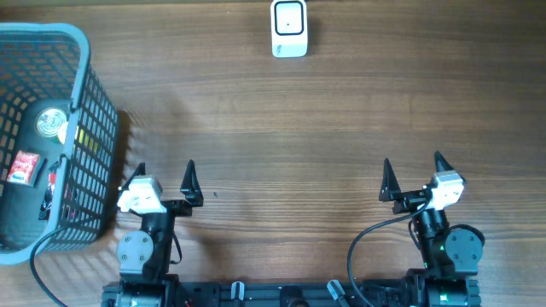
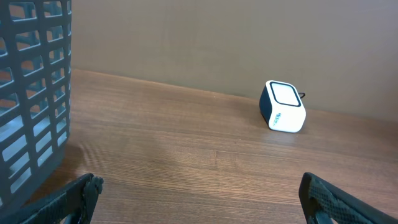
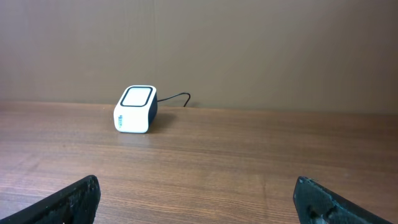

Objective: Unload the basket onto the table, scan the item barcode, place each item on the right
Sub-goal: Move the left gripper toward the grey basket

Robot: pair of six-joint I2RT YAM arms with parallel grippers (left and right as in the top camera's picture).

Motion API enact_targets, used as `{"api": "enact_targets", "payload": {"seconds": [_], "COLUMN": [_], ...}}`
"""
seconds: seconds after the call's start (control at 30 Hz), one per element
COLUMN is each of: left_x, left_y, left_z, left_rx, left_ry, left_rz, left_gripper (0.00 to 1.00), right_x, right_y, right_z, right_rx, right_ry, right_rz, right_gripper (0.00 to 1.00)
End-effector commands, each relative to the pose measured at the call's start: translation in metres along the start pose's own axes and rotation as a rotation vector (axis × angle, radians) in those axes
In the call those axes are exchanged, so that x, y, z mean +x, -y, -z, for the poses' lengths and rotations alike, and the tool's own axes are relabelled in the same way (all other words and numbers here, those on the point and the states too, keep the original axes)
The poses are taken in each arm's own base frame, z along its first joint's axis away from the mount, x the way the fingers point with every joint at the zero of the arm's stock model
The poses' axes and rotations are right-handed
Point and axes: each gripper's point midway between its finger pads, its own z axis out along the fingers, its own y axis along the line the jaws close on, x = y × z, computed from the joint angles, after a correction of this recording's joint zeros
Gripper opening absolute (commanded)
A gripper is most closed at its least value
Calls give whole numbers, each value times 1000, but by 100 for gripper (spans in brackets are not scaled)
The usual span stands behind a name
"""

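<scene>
Desk: brown wood-grain desk (image 1: 281, 128), seen from above and from both wrists.

Scanner: small white cube-shaped barcode scanner (image 1: 289, 28) with a dark-rimmed square window stands at the far edge of the desk, about centre. It is upright and well apart from both arms. The left wrist view has it ahead and to the right (image 2: 285, 107). The right wrist view has it ahead and to the left (image 3: 135, 109), with a thin black cable (image 3: 174, 98) leaving its back.

Basket: blue-grey plastic lattice basket (image 1: 81, 77) sits at the left edge of the desk, just beside the left arm. Its wall fills the left of the left wrist view (image 2: 37, 93).

Items: all lie inside the basket, none on the bare desk. A round silver-topped tin (image 1: 51, 122) sits toward the far side, and a flat red packet (image 1: 23, 167) lies nearer. Something yellow (image 1: 83, 136) lies against the right wall, possibly a label; the mesh hides too much to tell. No barcode can be read from here.

Left end effector (image 1: 165, 175): black fingers spread wide with nothing between them, at the near edge, pointing toward the scanner.

Right end effector (image 1: 413, 166): likewise spread wide and empty, at the near right, well apart from the basket.
</scene>
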Motion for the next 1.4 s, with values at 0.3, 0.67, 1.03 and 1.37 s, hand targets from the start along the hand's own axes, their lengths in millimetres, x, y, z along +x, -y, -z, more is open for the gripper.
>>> {"api": "enact_targets", "payload": {"seconds": [0.3, 0.67, 1.03, 1.37], "left_x": [1, 1, 3, -8], "left_y": [0, 0, 8, 71], "left_z": [0, 0, 0, 17], "left_rx": [5, 5, 51, 418], "left_ry": [-1, -1, -11, -43], "left_rz": [-16, -16, -15, 157], "left_gripper": [100, 100, 100, 100], "right_x": [-2, -2, -2, -2], "right_y": [0, 0, 0, 0], "right_z": [0, 0, 0, 0], "right_rx": [6, 6, 6, 6], "right_ry": [11, 11, 11, 11], "right_rz": [-12, -12, -12, -12], "right_gripper": [100, 100, 100, 100]}}
